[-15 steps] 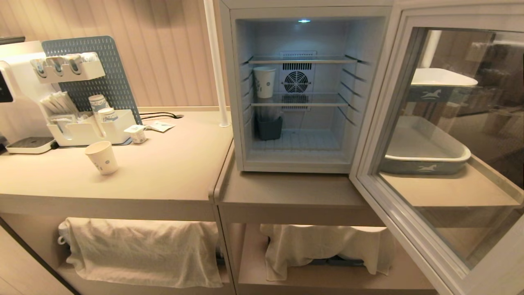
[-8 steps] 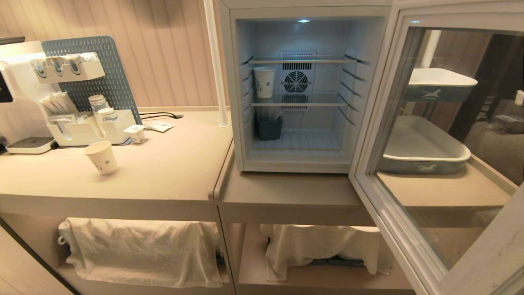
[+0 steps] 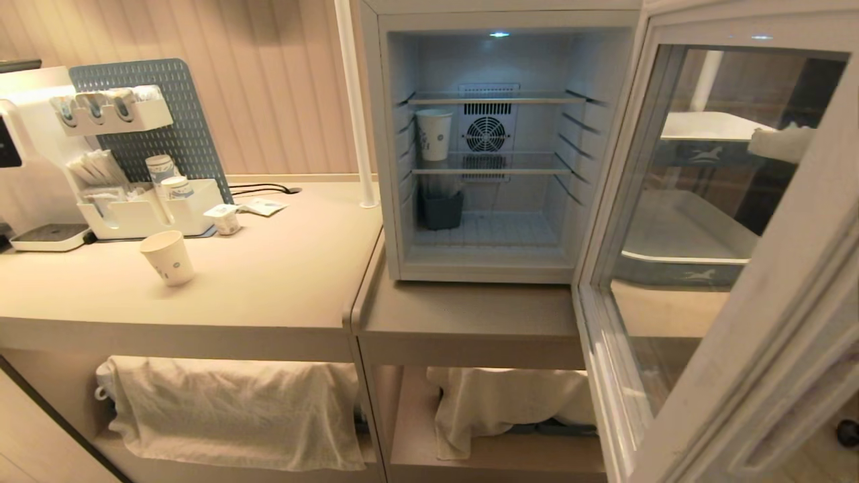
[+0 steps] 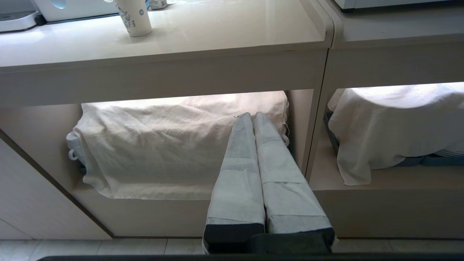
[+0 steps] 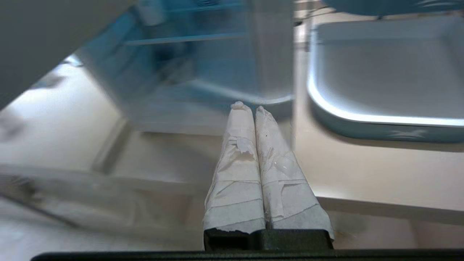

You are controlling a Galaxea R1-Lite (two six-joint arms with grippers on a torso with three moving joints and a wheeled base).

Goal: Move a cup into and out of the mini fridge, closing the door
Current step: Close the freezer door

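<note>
The mini fridge (image 3: 396,201) stands open on the lower counter, its inside lit. A white paper cup (image 3: 434,134) with blue marks stands on the middle wire shelf at the left. A second small paper cup (image 3: 167,257) (image 4: 133,18) sits on the left counter. The door (image 3: 758,322) hangs partly swung in at the right. Behind its glass, on the outer side, my right gripper (image 3: 778,143) (image 5: 250,107) shows shut and empty, close to the pane. My left gripper (image 4: 252,115) is parked low before the counter, shut and empty.
A water dispenser (image 3: 13,141) and an organiser with stacked cups (image 3: 161,171) line the back left, a creamer tub (image 3: 223,219) beside them. A dark bin (image 3: 441,209) sits in the fridge bottom. Blue-edged trays (image 3: 684,258) lie beyond the door. Cloths (image 3: 235,409) cover the under-shelves.
The door has swung further toward the fridge opening, its near edge now filling the right side. My right gripper's taped fingers have come into sight behind the glass.
</note>
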